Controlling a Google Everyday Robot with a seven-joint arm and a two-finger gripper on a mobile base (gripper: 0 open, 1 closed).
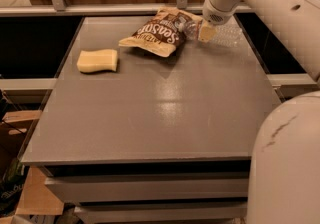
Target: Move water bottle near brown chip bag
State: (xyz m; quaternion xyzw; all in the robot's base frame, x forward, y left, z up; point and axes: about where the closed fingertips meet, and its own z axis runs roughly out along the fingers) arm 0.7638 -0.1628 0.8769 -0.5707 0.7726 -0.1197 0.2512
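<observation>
A Google Everyday Robot's gripper (206, 32) hangs low over the far right part of a grey table (165, 113), set on the neck end of a clear water bottle (228, 35); whether it is clamped on the bottle or merely around it cannot be told. The bottle lies on its side, long axis running left to right along the table's far edge. Most of its body stretches to the right of the gripper, and its near end sits just beside the brown chip bag (156, 33). With bag and bottle this close, the task looks all but done. A pale yellow sponge (97, 60) lies well apart to the left; cardboard (31, 199) sits on the floor below
</observation>
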